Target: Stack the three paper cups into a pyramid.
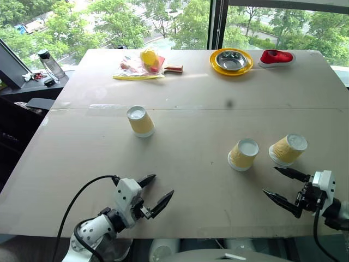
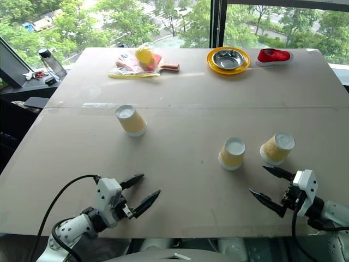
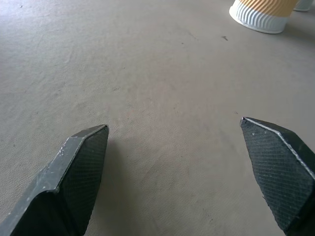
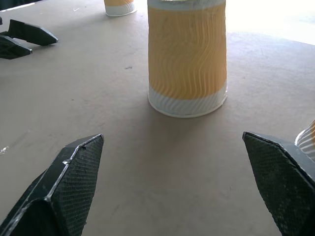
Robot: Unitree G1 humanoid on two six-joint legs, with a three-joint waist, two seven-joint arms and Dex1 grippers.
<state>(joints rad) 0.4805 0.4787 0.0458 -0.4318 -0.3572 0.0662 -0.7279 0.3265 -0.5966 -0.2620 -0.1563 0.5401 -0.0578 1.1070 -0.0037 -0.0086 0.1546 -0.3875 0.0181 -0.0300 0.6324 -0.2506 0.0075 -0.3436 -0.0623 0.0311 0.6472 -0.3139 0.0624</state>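
Left eye view: three yellow-tan ribbed paper cups point(image 1: 140, 121) are standing upside down, unstacked, on the tan bench point(image 1: 185, 87); both grippers – left point(image 1: 154, 192), right point(image 1: 283, 185) – are hovering, fingers apart.

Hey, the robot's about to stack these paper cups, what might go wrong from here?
The two cups on the right, middle cup and right cup, stand close together, so the open right pincer may bump one while taking the other. The left cup stands far from them, a long carry for the open left pincer.

middle cup point(image 4: 187, 59) top cut off, right cup point(image 4: 307, 142) a sliver at edge
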